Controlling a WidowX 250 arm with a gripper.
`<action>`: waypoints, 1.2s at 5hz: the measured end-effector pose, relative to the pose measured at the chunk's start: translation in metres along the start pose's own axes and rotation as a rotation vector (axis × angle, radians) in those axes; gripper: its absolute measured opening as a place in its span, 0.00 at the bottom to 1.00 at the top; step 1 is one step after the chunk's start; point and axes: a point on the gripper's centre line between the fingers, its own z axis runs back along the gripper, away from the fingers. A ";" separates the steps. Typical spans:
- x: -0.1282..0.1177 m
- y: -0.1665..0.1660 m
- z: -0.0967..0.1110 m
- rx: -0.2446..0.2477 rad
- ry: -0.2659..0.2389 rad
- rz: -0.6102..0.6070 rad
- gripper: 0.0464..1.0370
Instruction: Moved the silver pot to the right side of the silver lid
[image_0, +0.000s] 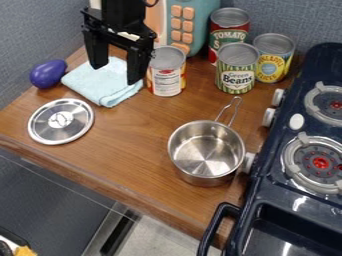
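My black gripper (117, 75) hangs at the upper left, over the folded light-blue cloth, its two fingers spread apart with nothing between them. The silver pot (206, 152) stands upright on the wooden counter beside the stove, its handle pointing toward the cans at the back. To its left, the round silver lid (61, 121) lies flat near the counter's left front edge, with bare wood between the two. The gripper is behind and to the right of the lid, and well to the left of the pot.
A purple eggplant-like toy (48, 74) lies left of the cloth (100, 84). Several cans, one being the green beans can (236, 68), stand along the back near a teal toy (190, 25). The dark stove (294, 200) borders the right side; the counter's front edge (100, 182) slants below.
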 end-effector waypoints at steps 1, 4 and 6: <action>-0.001 -0.001 -0.010 -0.007 0.031 -0.001 0.96; 0.000 -0.012 -0.023 0.080 -0.026 -0.039 0.96; 0.000 -0.023 -0.041 -0.058 -0.024 -0.037 0.96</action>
